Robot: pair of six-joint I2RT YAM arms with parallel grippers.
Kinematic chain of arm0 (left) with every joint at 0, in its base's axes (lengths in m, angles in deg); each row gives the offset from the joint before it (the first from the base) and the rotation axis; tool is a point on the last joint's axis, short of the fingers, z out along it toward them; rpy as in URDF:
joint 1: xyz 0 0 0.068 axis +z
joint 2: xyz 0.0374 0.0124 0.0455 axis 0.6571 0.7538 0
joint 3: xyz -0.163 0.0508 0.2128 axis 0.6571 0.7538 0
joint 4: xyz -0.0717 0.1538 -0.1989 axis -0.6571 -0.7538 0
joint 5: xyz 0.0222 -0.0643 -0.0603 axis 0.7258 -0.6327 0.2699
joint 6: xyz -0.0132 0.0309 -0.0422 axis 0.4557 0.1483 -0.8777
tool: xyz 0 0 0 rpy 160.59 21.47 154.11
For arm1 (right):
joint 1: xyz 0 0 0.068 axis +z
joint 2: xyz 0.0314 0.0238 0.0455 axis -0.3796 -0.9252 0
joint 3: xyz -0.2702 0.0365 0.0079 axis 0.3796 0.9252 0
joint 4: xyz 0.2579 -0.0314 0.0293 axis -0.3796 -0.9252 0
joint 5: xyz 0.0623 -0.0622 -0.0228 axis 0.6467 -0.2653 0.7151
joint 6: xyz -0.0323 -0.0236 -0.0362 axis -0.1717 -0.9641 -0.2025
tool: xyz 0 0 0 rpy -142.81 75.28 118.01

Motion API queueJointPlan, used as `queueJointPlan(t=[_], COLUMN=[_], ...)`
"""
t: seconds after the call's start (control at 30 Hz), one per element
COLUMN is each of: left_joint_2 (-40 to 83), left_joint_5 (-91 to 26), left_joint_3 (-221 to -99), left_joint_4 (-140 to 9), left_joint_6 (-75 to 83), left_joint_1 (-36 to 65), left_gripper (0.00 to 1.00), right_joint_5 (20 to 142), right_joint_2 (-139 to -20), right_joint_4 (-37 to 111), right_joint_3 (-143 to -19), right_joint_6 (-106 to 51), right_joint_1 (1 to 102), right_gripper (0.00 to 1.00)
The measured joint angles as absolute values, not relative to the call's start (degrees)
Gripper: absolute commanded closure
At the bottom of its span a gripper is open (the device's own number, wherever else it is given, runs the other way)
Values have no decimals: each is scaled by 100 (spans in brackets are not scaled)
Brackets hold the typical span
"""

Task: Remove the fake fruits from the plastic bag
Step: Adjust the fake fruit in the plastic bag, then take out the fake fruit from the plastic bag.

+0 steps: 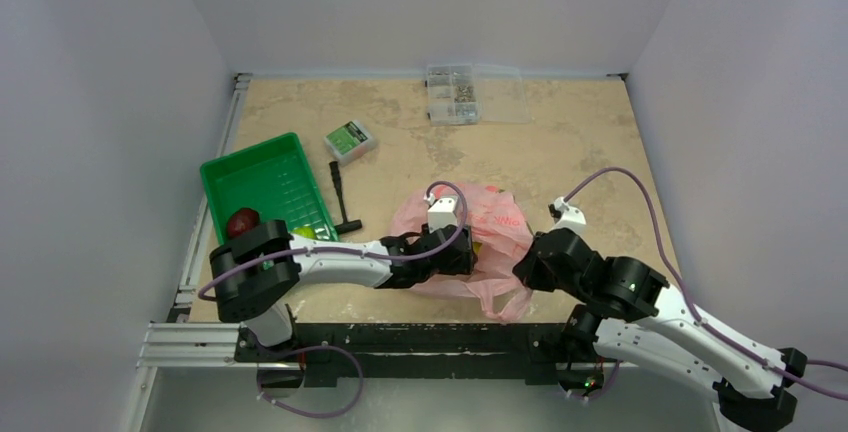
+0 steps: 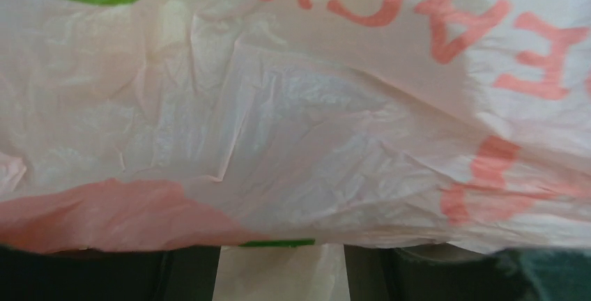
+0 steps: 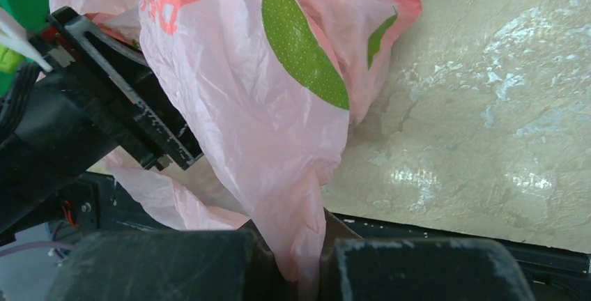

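Plastic bag (image 3: pixel 265 141) pinched in right pincer (image 3: pixel 301 263), left pincer (image 1: pixel 466 251) beneath its film

Overhead plus wrist views (close) on bag (image 3: pixel 265 127)

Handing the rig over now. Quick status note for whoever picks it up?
Right gripper: shut on the plastic bag, pinching its near edge.
Left gripper: fingers apart, pressed against the bag with film between them; no fruit in them.
Done: dark red fruit in the green tray, lime green fruit at its near corner.
Left: the bag has a yellow fruit showing in its opening; check it and take out any fruit.
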State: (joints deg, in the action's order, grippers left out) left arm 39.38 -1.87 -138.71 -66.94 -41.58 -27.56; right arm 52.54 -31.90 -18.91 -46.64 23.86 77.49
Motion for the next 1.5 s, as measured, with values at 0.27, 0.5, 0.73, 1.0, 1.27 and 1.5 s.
queueJointPlan(t=[0.27, 0.5, 0.73, 1.0, 1.27, 1.5], left_joint_2=[4108, 4027, 3726, 3844, 4340, 3367], left_joint_5=[-196, -259, -237, -178, -193, -375], left_joint_3=[-13672, -13672, -13672, -13809, -14179, -13785], left_joint_4=[-6585, -6504, -6497, -6670, -6795, -7015], left_joint_6=[-4250, -4256, -4263, -4239, -4182, -3918], left_joint_1=[-2736, -2675, -2601, -2454, -2454, -2430], left_gripper=[2, 0, 6, 17, 68, 91], right_joint_5=[5643, 5746, 5744, 5739, 5717, 5704], right_joint_2=[-3245, -3337, -3339, -3339, -3335, -3182], right_joint_4=[-1738, -1635, -1613, -1578, -1532, -1454], right_joint_3=[-4284, -4258, -4258, -4251, -4240, -4177], right_joint_6=[2308, 2179, 2115, 2094, 2089, 2087], right_joint_1=[7749, 7749, 7749, 7749, 7749, 7749], right_gripper=[100, 100, 100, 100, 100, 100])
